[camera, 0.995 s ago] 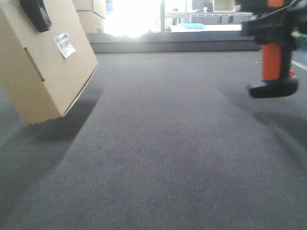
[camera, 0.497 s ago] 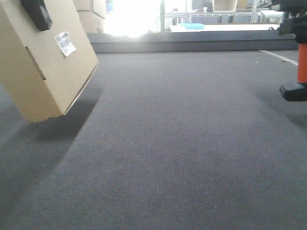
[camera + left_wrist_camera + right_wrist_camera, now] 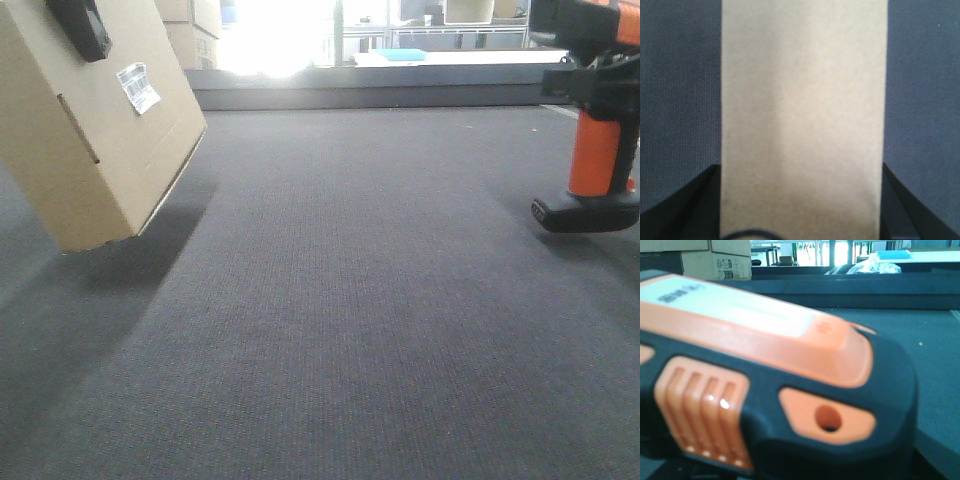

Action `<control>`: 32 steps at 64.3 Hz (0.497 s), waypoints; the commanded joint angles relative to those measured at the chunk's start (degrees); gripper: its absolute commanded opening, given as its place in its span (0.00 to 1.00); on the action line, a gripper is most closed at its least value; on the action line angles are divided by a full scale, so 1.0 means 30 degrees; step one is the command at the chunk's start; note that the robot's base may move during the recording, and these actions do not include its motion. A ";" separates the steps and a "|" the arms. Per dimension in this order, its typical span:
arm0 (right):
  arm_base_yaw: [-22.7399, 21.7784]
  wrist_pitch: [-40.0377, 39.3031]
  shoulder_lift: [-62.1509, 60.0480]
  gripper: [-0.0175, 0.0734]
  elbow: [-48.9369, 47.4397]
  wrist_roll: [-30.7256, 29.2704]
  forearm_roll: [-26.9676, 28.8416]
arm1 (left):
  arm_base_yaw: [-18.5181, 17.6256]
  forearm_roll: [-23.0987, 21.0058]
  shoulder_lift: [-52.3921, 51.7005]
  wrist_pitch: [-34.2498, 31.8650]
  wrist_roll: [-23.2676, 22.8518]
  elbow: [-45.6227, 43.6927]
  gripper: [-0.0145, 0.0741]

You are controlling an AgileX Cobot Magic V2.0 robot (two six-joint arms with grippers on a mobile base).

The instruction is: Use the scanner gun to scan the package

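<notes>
The package (image 3: 110, 150), a plain brown box with a white barcode label (image 3: 138, 87) and a narrow slot (image 3: 78, 128), hangs tilted above the grey carpet at the left. My left gripper (image 3: 800, 200) is shut on it; its dark fingers (image 3: 695, 205) press both sides of the box (image 3: 805, 100), and one finger (image 3: 80, 25) shows at the box's top. The scanner gun (image 3: 597, 150), with an orange handle and a flat black base, hangs upright at the right edge, held by my right gripper (image 3: 600, 85). It fills the right wrist view (image 3: 790, 390), hiding the fingers.
Grey carpet (image 3: 350, 300) covers the surface between the package and the scanner. A low dark ledge (image 3: 370, 95) runs along the back. Larger cardboard boxes (image 3: 190, 30) stand at the back left and also show in the right wrist view (image 3: 715, 262).
The scanner gun swung right to the frame's edge, then came back left and lower. The package has hardly moved.
</notes>
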 commanded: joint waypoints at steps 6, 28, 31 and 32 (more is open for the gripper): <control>-0.0179 -0.1788 -0.0046 0.43 -0.0069 0.0167 0.0175 | -0.0108 -0.0118 -0.0172 -0.0366 0.0023 -0.0181 0.26; -0.0179 -0.0962 0.0033 0.43 -0.0069 0.0167 0.0516 | -0.0108 -0.0118 -0.0172 -0.0366 0.0023 -0.0181 0.26; -0.0179 -0.0962 0.0033 0.43 -0.0069 0.0167 0.0516 | -0.0108 -0.0118 -0.0172 -0.0366 0.0023 -0.0181 0.26; -0.0179 -0.0964 0.0067 0.43 -0.0069 0.0167 0.0516 | -0.0108 -0.0118 -0.0172 -0.0366 0.0023 -0.0181 0.26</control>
